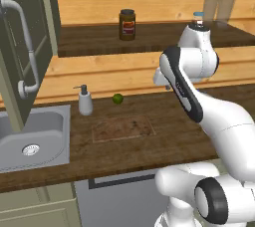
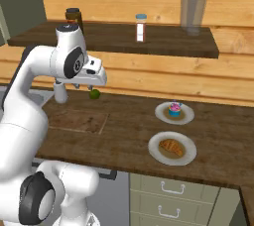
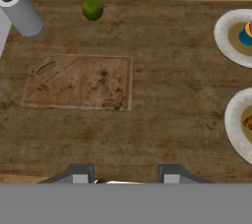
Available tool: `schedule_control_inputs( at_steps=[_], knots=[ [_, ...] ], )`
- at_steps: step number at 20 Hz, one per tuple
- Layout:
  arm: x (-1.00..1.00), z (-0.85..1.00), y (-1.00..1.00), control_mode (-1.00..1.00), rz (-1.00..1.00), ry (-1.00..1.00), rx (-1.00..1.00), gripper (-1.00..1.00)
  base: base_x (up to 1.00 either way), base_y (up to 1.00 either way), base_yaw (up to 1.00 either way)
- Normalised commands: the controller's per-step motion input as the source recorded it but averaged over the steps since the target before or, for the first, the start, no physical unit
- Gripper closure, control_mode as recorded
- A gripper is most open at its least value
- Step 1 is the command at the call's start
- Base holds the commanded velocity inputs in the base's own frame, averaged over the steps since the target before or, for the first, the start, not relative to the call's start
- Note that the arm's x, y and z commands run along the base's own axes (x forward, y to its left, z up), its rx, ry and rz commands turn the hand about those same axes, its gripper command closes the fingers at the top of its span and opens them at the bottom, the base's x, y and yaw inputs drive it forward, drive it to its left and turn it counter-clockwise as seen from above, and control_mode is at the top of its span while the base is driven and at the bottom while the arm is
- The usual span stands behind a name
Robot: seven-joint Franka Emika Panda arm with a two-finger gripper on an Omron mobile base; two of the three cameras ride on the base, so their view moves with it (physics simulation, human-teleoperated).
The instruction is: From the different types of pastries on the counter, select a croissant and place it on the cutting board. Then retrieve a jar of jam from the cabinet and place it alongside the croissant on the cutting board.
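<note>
A simulated kitchen with a white robot arm raised above a dark wooden tabletop (image 2: 129,121). The fingers (image 3: 123,175) stand apart, holding nothing, and look straight down from well above the surface.

The croissant (image 2: 171,146) lies on a pale plate (image 2: 186,158), off to the right of the fingers in the hand view and well apart from them. A second plate (image 2: 161,116) just beyond it carries a cupcake (image 2: 174,108) with pink and blue topping. The cutting board (image 3: 78,81), almost the tabletop's colour, lies bare ahead of the fingers and a little left. Beyond it sit a small green lime (image 3: 92,9) and a soap dispenser (image 3: 22,14); a steel sink (image 1: 30,136) lies further left. A grey-green cabinet door (image 1: 20,37) with a curved pale handle (image 1: 25,47) hangs above the sink. A small jar with a blue lid and a taller dark jar (image 1: 127,24) stand on the upper shelf (image 1: 164,37).

Judging by this, the first step has not yet begun: the croissant is untouched. The next move likely calls for swinging the fingers rightward over the nearer plate, then lowering onto the pastry without catching the rim.
</note>
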Motion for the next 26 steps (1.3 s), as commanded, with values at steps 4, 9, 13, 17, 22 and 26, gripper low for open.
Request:
schedule_control_inputs(
  at_steps=[4,9,13,17,22,26],
  knots=[
    [0.11,0.00,-0.30,-1.00,0.08,0.00,0.00,-1.00,0.00,0.00,0.00],
    [0.02,-0.19,-0.90,-1.00,0.32,-0.08,0.01,-1.00,0.00,0.00,0.00],
    [-0.03,-0.36,-0.93,-1.00,0.37,-0.02,0.00,-1.00,0.00,0.00,0.00],
    [-0.05,-0.27,-0.81,-1.00,0.21,0.00,0.00,-1.00,0.00,0.00,0.00],
    [0.00,-0.18,-0.81,-1.00,0.20,0.10,0.00,-1.00,0.00,0.00,0.00],
    [-0.03,-0.42,-0.87,-1.00,0.18,0.03,0.00,-1.00,0.00,0.00,0.00]
  ],
)
